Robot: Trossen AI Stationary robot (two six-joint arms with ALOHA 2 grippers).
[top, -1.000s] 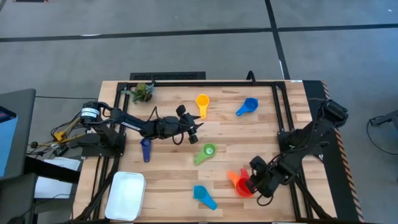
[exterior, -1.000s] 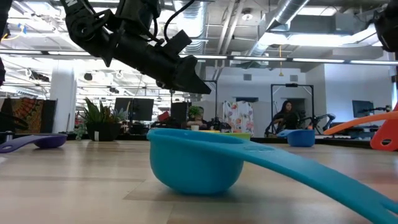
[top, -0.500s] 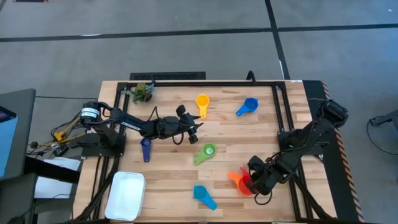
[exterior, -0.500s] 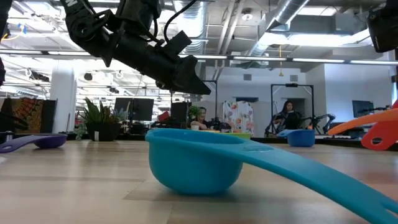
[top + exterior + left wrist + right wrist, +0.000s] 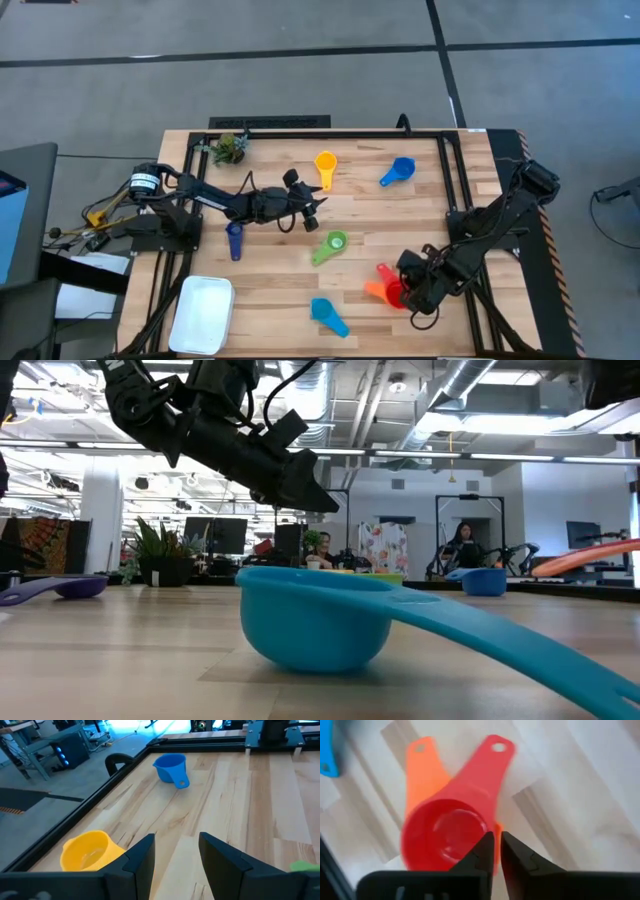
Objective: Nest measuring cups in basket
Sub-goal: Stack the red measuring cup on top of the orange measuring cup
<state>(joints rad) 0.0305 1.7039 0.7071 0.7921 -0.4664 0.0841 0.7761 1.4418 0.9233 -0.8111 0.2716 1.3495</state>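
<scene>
My right gripper [image 5: 405,295] [image 5: 497,851] is near the table's front right, shut on a red measuring cup [image 5: 447,832] nested in an orange one [image 5: 420,780]. My left gripper [image 5: 312,207] [image 5: 176,854] hovers open above the table's middle, touching nothing. Ahead of it lie a yellow cup [image 5: 87,851] and a blue cup [image 5: 170,766]. A green cup [image 5: 330,245], a light blue cup [image 5: 328,316] and a dark blue cup [image 5: 234,240] rest on the wood. The white basket [image 5: 203,313] sits at the front left corner. My right gripper pinches the near wall of the nested cups [image 5: 496,827], to one side of their handles, with one finger [image 5: 479,851] inside the red bowl and the other outside. The fingers slant steeply down from above. Both handles [image 5: 492,755] point away from the gripper, and in the low view they [image 5: 590,560] show above the tabletop.
A small green plant clump [image 5: 230,148] sits at the far left corner. A black frame rail [image 5: 440,135] borders the table's far and right sides. Bare wood lies between the basket and the light blue cup [image 5: 320,625].
My right gripper has rolled about its pointing line and risen slightly. The red and orange cups have stayed up off the table with it, and their handles have swung further toward the left edge.
</scene>
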